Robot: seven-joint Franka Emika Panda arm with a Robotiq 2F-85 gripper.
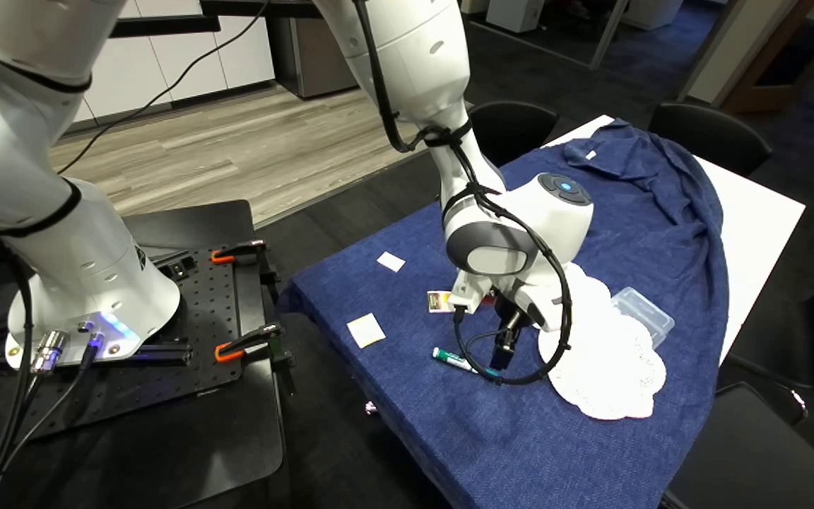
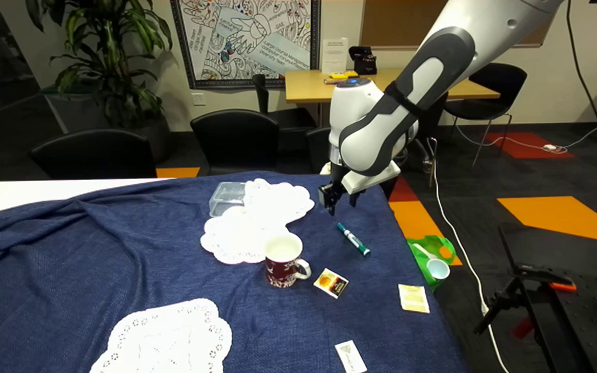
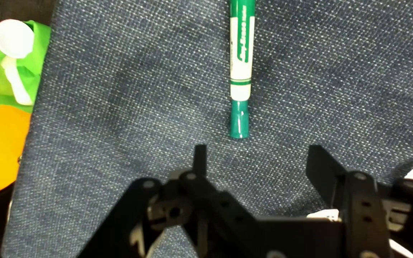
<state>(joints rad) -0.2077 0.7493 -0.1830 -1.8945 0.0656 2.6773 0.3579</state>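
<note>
black, two-fingered mechanical gripper point(image 3: 257, 148) sits nearest the wrist camera. jaws well parted; navy-blue woven cloth point(image 3: 138, 89) shows between the tips. nothing held.

slim green-and-white dry-erase marker point(image 3: 242, 64) lies flat on that cloth, out ahead of the fingertips, toward the top of the wrist view, where its far end leaves the frame. key relation: long axis runs nearly straight up that view, about square to the line from fingertip to fingertip, so the marker points into the gap rather than across it. narrow teal end comes closest. its line falls between the two fingers, somewhat nearer the one at the left of that view. no contact: a strip of cloth separates teal end and tips. in an exterior view the gripper point(image 2: 342, 209) appears raised above the cloth, close by the marker's teal end; how high, hard to tell.

round about, in an exterior view: two overlapping white lace-edged doilies point(image 2: 241, 235) near the gripper; rectangular clear plastic box point(image 2: 227, 196) against them; dark-red mug with white pattern point(image 2: 281, 272), touching or just beside a doily, cannot tell which; square yellow-and-orange packet point(image 2: 331, 283) near the mug's handle. past the cloth's edge, lower down: crumpled bright-green bag point(image 2: 421, 267) with a white plastic scoop point(image 3: 14, 39) on it.
</note>
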